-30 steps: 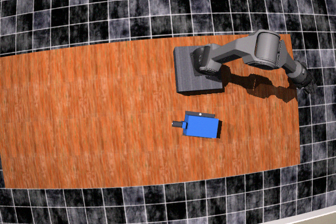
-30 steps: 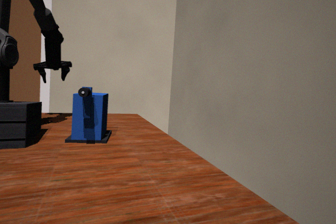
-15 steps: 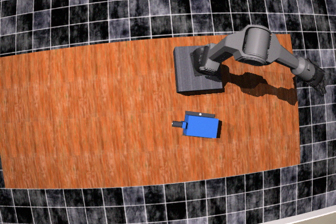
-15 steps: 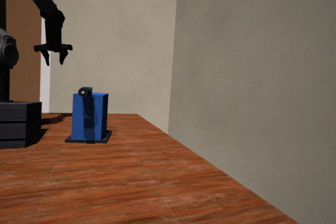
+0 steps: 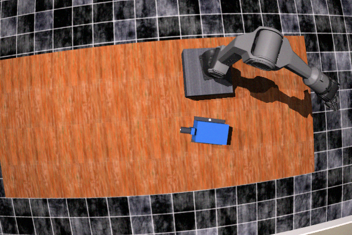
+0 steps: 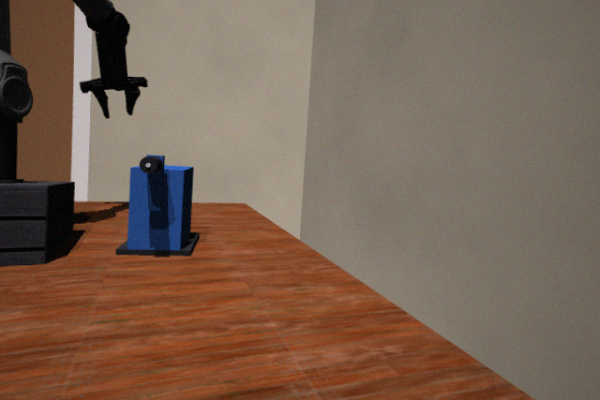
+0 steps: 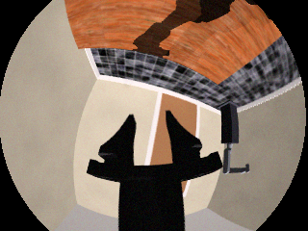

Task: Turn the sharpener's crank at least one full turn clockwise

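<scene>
The blue sharpener [image 5: 210, 132] [image 6: 159, 212] stands upright on a dark base plate on the wooden table [image 5: 85, 113] [image 6: 291, 328]. Its crank arm points up on the side that faces the exterior view, with the dark round knob [image 5: 186, 130] [image 6: 151, 163] at the top. My gripper [image 5: 333, 104] [image 6: 117, 107] [image 7: 149, 116] is open and empty. It hangs high in the air, beyond the table's right edge in the top view, far from the sharpener. The wrist view shows no sharpener, only the fingers, the table's edge and the room.
The arm's dark grey base block [image 5: 196, 81] [image 6: 34, 221] stands on the table behind the sharpener. Beige walls [image 6: 436, 143] rise beyond the tiled floor past the table's far side. The arm's shadow [image 5: 273, 90] falls on the table.
</scene>
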Controlling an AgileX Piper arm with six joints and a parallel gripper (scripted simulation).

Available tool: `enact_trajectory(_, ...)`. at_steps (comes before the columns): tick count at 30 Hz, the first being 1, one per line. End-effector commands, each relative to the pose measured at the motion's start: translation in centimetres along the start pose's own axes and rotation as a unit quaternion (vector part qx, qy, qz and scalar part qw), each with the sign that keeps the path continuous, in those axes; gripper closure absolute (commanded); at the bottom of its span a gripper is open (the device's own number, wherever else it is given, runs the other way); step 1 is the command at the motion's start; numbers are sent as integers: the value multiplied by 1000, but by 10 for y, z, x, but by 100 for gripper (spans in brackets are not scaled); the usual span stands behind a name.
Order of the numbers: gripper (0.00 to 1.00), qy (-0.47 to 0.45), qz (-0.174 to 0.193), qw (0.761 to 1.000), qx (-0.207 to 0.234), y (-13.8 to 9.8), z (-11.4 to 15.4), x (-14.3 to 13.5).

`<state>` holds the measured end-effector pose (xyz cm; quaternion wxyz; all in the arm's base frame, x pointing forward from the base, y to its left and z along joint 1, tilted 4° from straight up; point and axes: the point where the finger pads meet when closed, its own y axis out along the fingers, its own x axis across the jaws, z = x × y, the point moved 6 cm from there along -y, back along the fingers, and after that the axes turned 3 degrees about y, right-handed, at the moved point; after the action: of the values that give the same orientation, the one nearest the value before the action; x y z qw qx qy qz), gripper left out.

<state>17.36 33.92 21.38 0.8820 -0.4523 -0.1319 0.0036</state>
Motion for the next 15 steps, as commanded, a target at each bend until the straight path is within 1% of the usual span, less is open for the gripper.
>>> enact_trajectory(1,31,4,1,1000,0,-1,-5,5)
enact_trajectory(3,31,4,1,1000,0,-1,-5,5)
enact_trajectory(4,31,-7,-8,1000,-13,-2,-6,8)
enact_trajectory(5,31,-16,-13,1000,-22,-3,-9,10)
enact_trajectory(7,31,9,-12,1000,-22,-4,-18,16)
enact_trajectory(10,31,9,-12,1000,-22,-7,-29,25)
enact_trajectory(12,31,12,-24,999,-45,-9,-33,30)
enact_trajectory(15,31,16,-23,999,-45,-12,-47,37)
